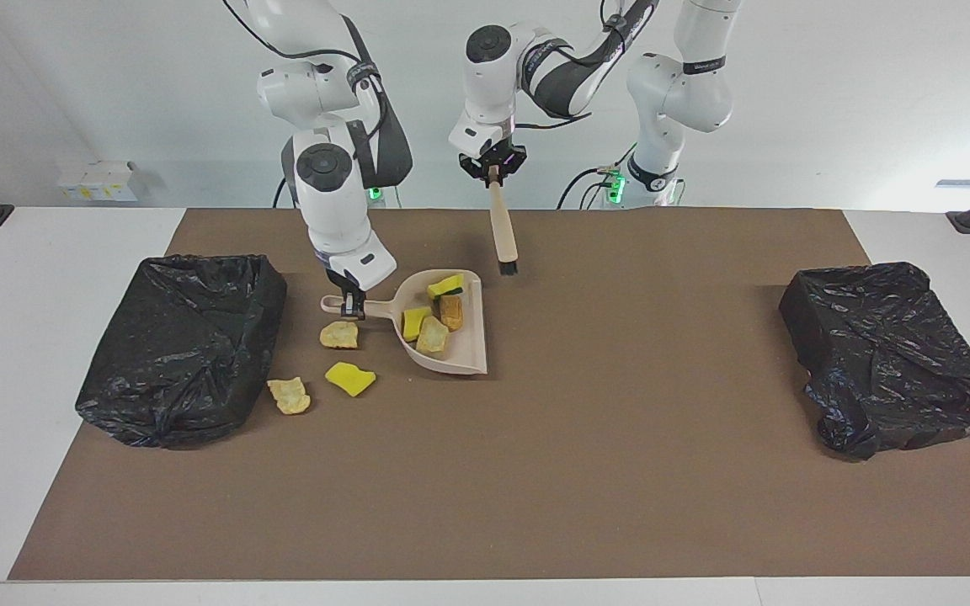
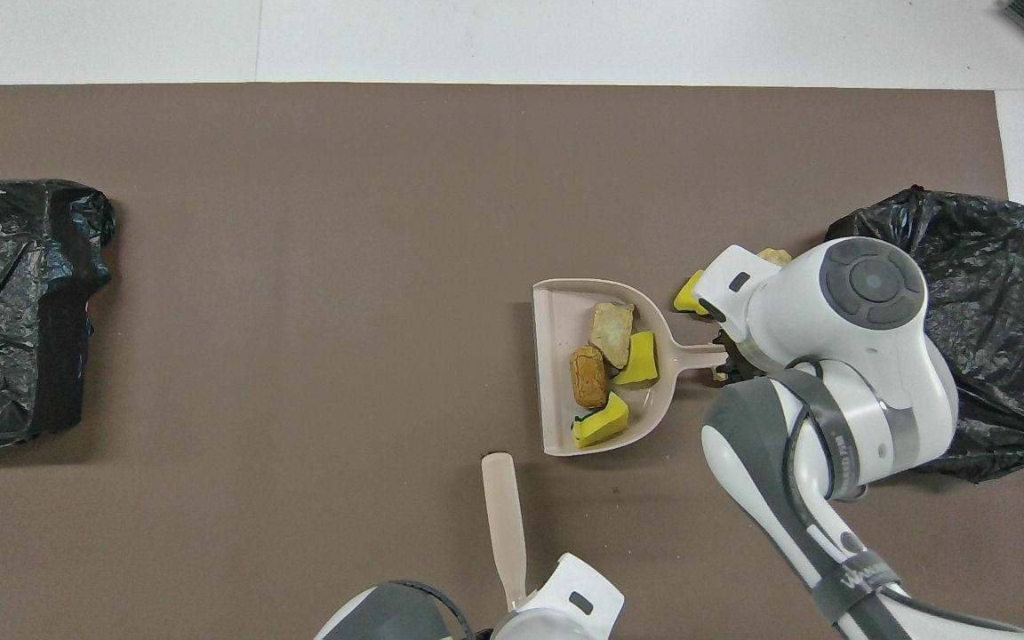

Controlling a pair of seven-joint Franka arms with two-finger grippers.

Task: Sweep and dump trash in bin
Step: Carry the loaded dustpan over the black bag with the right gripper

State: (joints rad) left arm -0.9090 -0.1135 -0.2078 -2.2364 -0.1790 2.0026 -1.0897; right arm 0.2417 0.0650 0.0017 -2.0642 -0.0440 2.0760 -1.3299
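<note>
My right gripper is shut on the handle of the beige dustpan, which is held up above the mat. In the pan lie several pieces of trash: a yellow-green sponge, a brown chunk, a yellow piece and a tan chunk. Three scraps lie on the mat between pan and bin: a tan chunk, a yellow sponge and another tan chunk. My left gripper is shut on the beige brush, which hangs bristles down beside the pan, clear of it.
A black-bagged bin stands at the right arm's end of the brown mat, close to the loose scraps. A second black-bagged bin stands at the left arm's end. In the overhead view my right arm covers part of the nearby bin.
</note>
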